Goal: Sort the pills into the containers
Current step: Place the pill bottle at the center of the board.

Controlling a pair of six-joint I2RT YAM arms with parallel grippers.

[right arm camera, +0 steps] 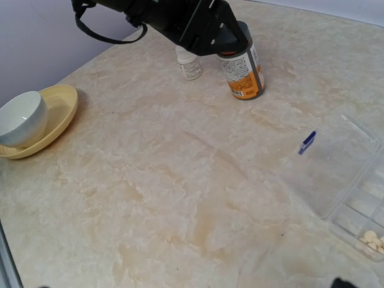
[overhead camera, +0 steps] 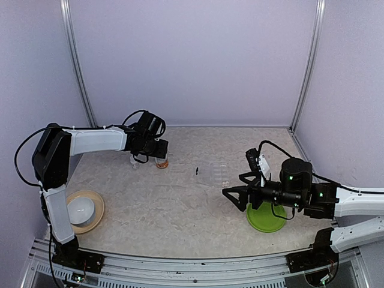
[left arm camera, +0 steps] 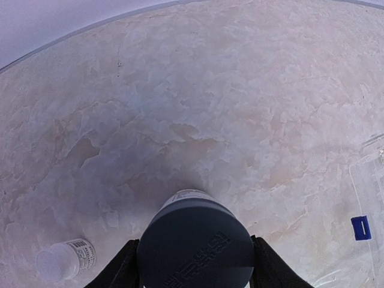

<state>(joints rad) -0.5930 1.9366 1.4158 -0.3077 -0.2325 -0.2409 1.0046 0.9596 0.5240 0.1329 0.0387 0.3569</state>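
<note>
Left wrist view first: looking straight down on the gray cap of the bottle (left arm camera: 195, 243), standing on the table (left arm camera: 228, 108) toward the far left, with the left gripper (left arm camera: 195, 273) opening around that cap. Judging by the hold, probably getting ready for unscrewing or lifting, and risking a slip, gripping only a smooth round cap rather than the labelled body. Risking a tip-over if pulling sideways, with nothing bracing the base. Standing just beside it, the small white-capped vial (left arm camera: 63, 261), close enough to be getting knocked over by a swinging finger or by the bottle itself. Farther right, lying open, a clear pill organizer (right arm camera: 360, 192) holding a few pale pills (right arm camera: 372, 239) in one compartment, a blue tab (right arm camera: 307, 142) showing at its lid; possibly scattering those if carrying the bottle across too low. Well apart, hovering near the green plate (overhead camera: 266, 217), the right gripper (overhead camera: 234, 183), spread wide and holding nothing, so not steadying anything.
</note>
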